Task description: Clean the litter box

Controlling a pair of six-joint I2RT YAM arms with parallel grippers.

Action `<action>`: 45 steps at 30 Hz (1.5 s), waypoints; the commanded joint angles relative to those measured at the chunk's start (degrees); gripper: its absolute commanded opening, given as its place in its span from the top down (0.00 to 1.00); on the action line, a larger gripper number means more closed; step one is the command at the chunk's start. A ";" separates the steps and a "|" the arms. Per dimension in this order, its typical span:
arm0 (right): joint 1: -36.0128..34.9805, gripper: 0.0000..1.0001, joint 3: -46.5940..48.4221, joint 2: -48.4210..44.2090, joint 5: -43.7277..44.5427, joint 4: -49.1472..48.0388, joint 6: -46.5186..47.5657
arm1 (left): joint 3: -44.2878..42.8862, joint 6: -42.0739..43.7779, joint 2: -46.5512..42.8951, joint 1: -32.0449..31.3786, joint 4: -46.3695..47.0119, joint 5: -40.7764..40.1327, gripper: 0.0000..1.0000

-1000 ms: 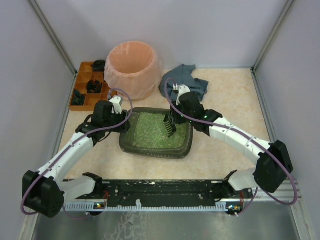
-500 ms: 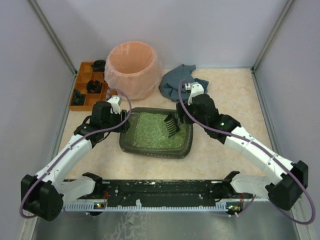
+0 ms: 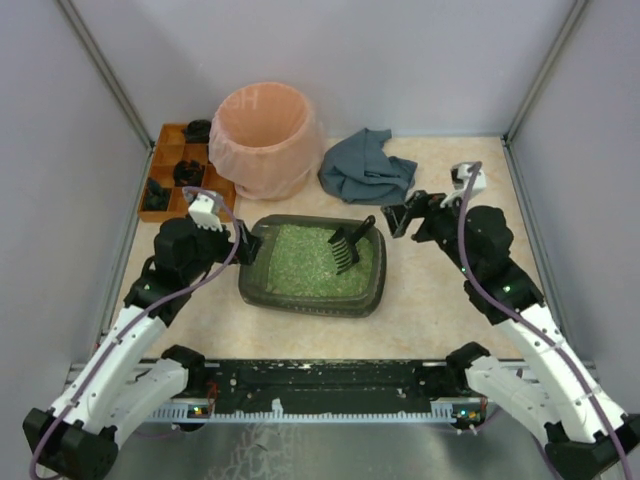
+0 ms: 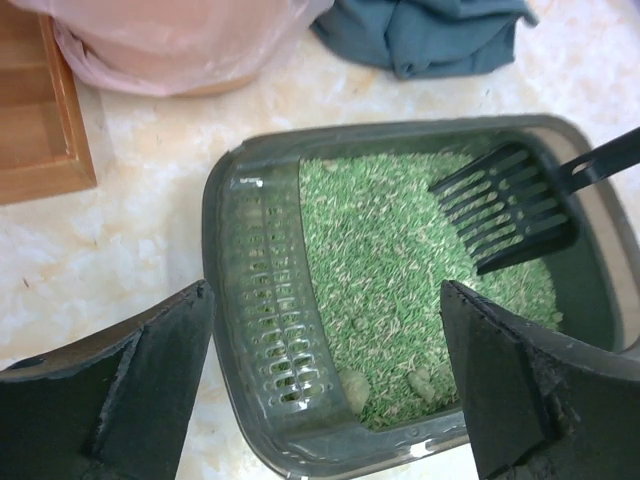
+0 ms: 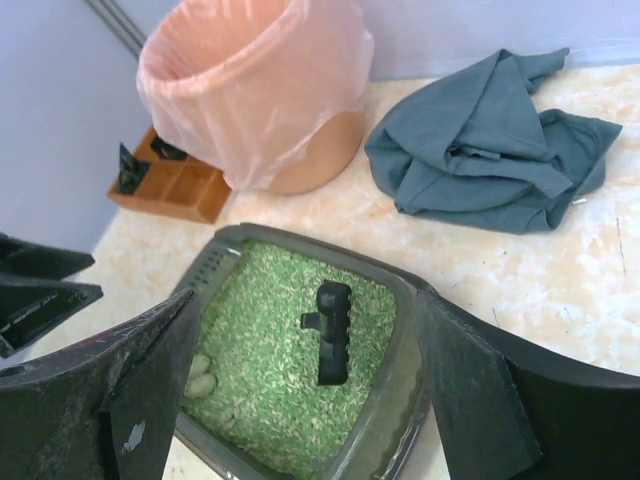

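R gripper spread wide, backed off right after dropping black scoop, now lying in the litter w/ handle on rim; L gripper spread too, off left rim of litter box mid-table by pink bin; clumps remain, so prob. unfinished.

Scoop in litter box; bin behind it, cloth behind-right, compartment tray behind-left.
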State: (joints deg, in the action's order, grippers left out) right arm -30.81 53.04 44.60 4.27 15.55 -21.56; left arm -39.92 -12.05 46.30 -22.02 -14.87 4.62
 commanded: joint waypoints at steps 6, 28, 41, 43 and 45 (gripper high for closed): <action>8.40 0.14 -3.80 -10.26 -1.74 2.43 -5.44 | -1.37 -2.00 -6.58 -0.04 1.08 -2.46 0.00; 8.38 0.13 -27.32 -41.26 8.56 7.91 -8.96 | 4.46 -4.43 -19.13 -0.06 -5.33 -12.34 0.00; 8.40 0.13 -28.29 -39.68 7.52 5.50 -7.14 | 4.46 -4.00 -17.56 -0.07 -4.57 -12.45 0.00; 8.40 0.13 -28.34 -39.55 7.57 5.49 -7.10 | 4.37 -3.82 -17.15 -0.06 -4.54 -12.45 0.00; 8.40 0.13 -28.22 -39.11 7.54 5.67 -7.16 | 4.33 -3.85 -16.83 -0.12 -4.48 -12.24 0.00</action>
State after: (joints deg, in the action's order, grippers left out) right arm -22.59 24.73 4.91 12.10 24.80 -29.58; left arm -35.42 -16.25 28.84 -22.04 -20.14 -7.46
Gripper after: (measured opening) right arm 0.866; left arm 0.998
